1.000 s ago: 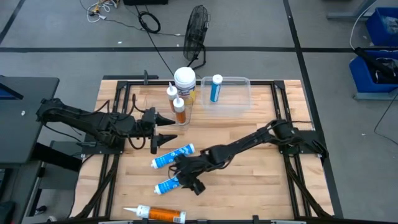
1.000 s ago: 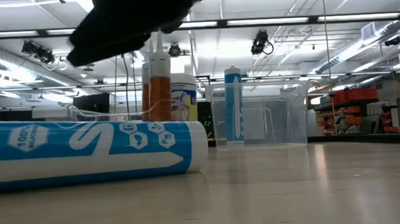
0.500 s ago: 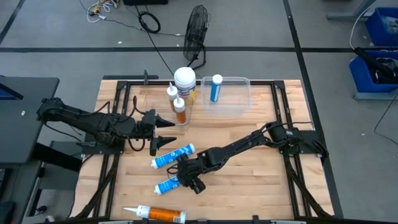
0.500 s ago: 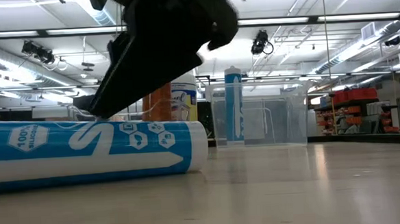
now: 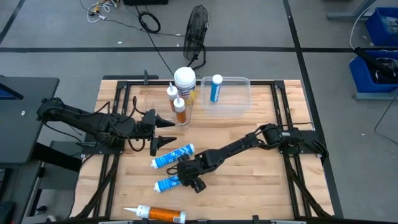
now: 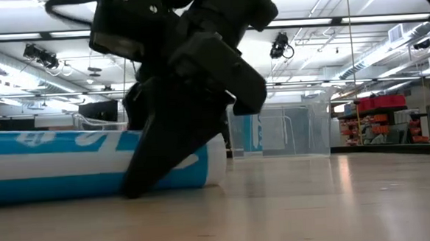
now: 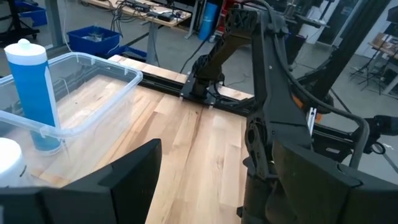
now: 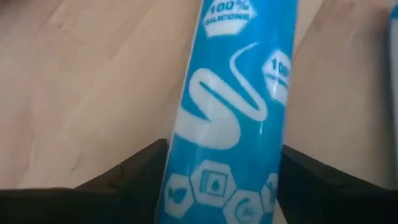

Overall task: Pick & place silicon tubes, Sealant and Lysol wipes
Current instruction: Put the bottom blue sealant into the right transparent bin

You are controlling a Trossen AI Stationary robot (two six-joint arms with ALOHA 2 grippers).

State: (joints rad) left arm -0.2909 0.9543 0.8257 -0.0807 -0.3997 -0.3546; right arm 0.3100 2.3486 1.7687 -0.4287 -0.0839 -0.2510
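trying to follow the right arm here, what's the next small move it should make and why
Probably close the right gripper on the blue silicone tube lying near the table's front. The right wrist view shows a dark finger on either side of the tube, jaws not yet pinching it. The left gripper waits open farther back; one blue tube already stands in the clear bin.

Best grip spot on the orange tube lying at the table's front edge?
Grip the orange tube mid-barrel, coming straight down with the fingers across its width. It lies flat, and the white nozzle tapers too thin to hold; the barrel is round and even.
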